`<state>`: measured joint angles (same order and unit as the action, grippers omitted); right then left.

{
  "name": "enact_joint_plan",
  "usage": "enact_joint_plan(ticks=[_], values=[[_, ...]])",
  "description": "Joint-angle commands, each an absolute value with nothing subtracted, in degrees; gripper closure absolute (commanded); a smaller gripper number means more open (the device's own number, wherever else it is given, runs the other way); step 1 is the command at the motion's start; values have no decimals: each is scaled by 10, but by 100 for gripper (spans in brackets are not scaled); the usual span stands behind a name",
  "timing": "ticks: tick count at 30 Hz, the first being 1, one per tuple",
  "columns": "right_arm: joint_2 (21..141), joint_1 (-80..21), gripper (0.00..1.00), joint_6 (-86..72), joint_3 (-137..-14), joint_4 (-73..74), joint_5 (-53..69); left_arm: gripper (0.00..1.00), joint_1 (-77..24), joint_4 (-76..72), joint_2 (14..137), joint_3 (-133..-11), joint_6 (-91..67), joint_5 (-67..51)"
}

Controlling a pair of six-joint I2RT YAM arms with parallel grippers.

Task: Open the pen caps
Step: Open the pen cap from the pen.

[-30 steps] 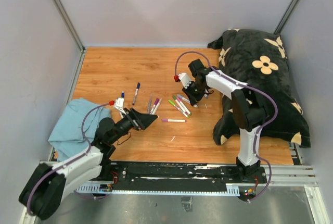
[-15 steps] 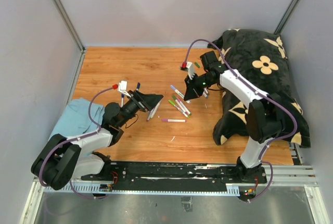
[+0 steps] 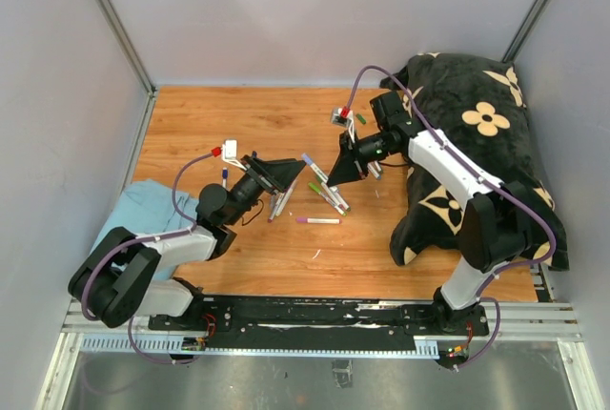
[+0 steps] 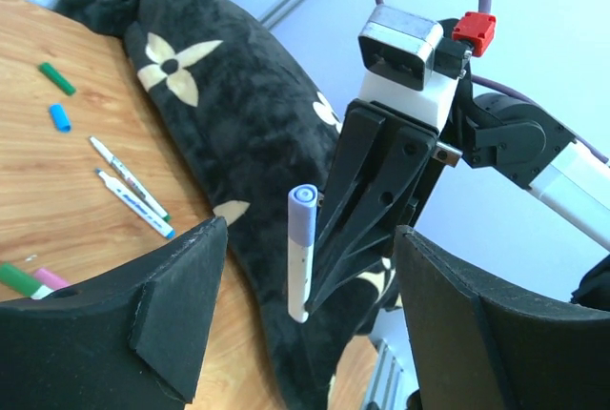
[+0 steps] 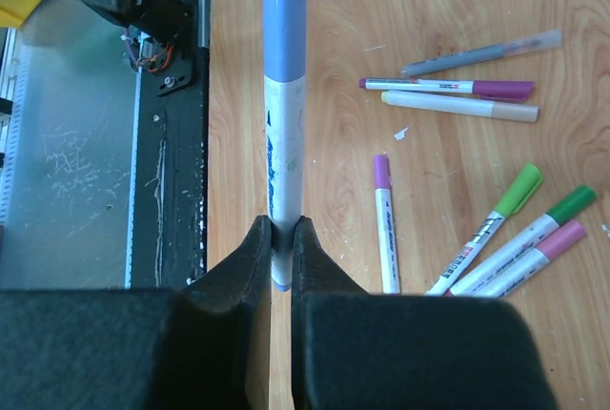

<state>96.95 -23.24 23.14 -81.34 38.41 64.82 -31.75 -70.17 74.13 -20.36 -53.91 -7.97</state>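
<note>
Cushion sat on the right side of the table, cloth at the near left. Mid-table, the right gripper pinched a pen by its lower end, and its cap stood in the gap between the left gripper's fingers, touching neither. Loose pens lay scattered beneath, one pen nearer the bases. Two loose caps lay behind, near the cushion.

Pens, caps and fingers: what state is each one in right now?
Blue-capped pen: capped, held off the table.
Right fingers: shut on that pen.
Left fingers: open, pointed at its cap.
Loose green cap: off, lying on table.
Purple-capped pen: capped, lying flat.
</note>
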Motion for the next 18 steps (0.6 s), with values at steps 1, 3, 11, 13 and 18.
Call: enact_joint_plan(ticks=[1, 3, 11, 13, 18], values=[[958, -249, 99, 237, -807, 392, 683, 29, -339, -745, 767, -233, -528, -53], [958, -253, 99, 237, -806, 392, 681, 33, -345, -742, 774, -239, -526, -47], [958, -264, 99, 239, -806, 393, 682, 64, -360, -724, 778, -247, -507, -33], [958, -265, 99, 240, -805, 392, 683, 81, -360, -722, 780, -246, -508, -36], [957, -266, 95, 245, -807, 398, 688, 100, -361, -717, 773, -241, -504, -39]])
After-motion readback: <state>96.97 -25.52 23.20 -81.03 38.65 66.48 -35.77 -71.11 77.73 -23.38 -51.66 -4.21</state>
